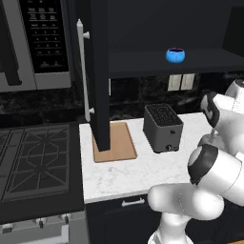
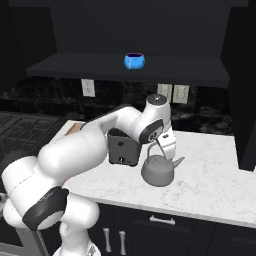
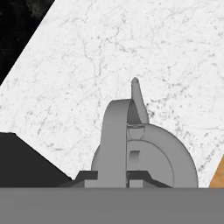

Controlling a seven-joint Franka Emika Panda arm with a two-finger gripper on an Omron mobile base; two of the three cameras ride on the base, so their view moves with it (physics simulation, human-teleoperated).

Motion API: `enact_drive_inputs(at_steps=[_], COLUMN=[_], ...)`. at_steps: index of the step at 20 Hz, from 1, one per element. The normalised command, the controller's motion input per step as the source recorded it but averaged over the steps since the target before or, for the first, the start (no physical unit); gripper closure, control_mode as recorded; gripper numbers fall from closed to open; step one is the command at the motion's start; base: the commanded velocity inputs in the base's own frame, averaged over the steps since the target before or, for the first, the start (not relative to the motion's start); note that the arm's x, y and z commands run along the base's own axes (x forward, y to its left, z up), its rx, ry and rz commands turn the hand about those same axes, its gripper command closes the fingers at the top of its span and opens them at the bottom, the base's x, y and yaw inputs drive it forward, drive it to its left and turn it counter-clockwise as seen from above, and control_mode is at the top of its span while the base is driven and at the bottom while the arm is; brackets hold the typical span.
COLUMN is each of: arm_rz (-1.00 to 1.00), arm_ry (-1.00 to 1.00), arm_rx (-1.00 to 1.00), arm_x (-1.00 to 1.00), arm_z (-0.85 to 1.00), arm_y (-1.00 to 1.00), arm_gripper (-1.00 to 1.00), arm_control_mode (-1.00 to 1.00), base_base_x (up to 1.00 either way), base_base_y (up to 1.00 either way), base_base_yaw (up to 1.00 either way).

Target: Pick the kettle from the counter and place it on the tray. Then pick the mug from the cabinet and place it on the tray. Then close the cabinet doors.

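The kettle sits on the white counter, at about 3 o'clock from the black toaster. The gripper is closed on its arched handle from above, one finger tip each side. The tray lies at 9 o'clock from the toaster. The blue mug stands in the open cabinet.

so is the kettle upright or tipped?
Upright: the kettle has its base down, its handle pointing up into the claw, its spout sideways.
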Motion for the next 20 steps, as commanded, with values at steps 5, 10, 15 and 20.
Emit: enact_drive_inputs(at_steps=[5,10,15,20], arm_rz=[0.0,0.01,0.0,-0.01], arm_ry=[-0.01,-0.07,-0.04,-0.05], arm_rx=[0.0,-0.02,0.0,0.0], arm_x=[-0.72,-0.86,-0.68,-0.53], arm_z=[0.35,0.27,0.29,0.33], arm_y=[0.12,0.24,0.41,0.55], arm_gripper=[1.0,1.0,1.0,1.0], arm_control_mode=[-1.0,-1.0,-1.0,-1.0], base_base_x=[0.0,0.0,0.0,0.0], base_base_y=[0.0,0.0,0.0,0.0], base_base_yaw=[0.0,0.0,0.0,0.0])
